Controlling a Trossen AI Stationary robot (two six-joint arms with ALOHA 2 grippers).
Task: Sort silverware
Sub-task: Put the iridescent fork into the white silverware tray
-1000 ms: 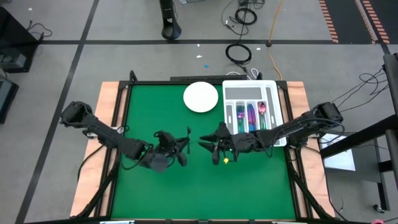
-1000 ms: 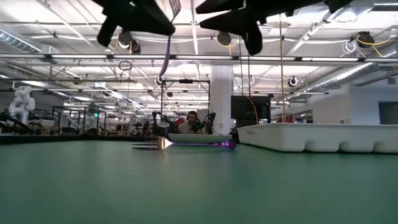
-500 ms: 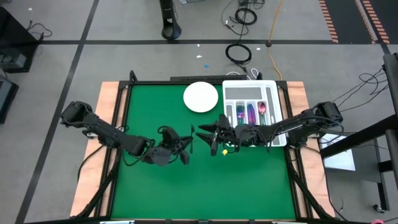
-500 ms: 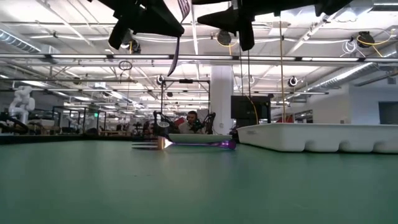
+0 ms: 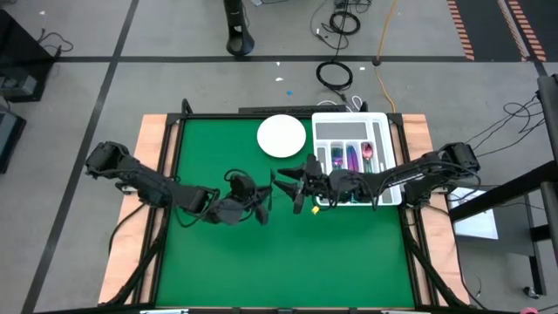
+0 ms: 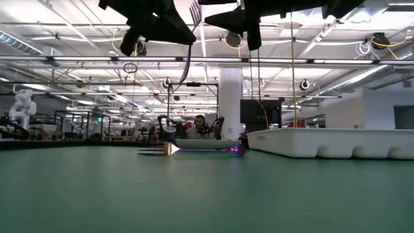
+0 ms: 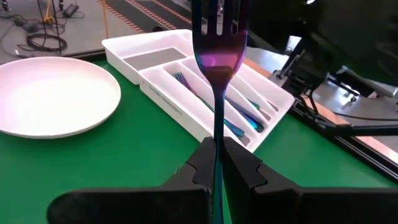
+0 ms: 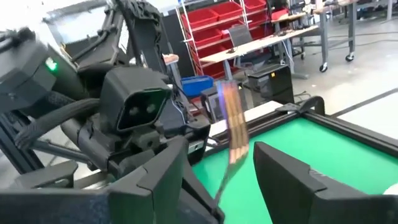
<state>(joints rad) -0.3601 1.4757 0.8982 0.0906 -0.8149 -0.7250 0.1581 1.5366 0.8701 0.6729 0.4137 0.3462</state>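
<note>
Above mid-table, an iridescent purple-pink metal fork point(image 7: 216, 46), slim and upright, tines up. Clamped at the handle by the left gripper point(image 7: 217, 163), fingers pressed together on it. Facing it close by, the right gripper point(image 8: 214, 177), fingers spread apart around nothing, the fork just beyond them. Below both, open green mat point(image 5: 288, 253) out to the near table edge. Toward the far edge, a round white plate point(image 5: 282, 136), another fork point(image 6: 158, 151) lying before it, and a white slotted tray point(image 5: 384, 148) holding several iridescent pieces point(image 5: 352, 161) in its long compartments.
</note>
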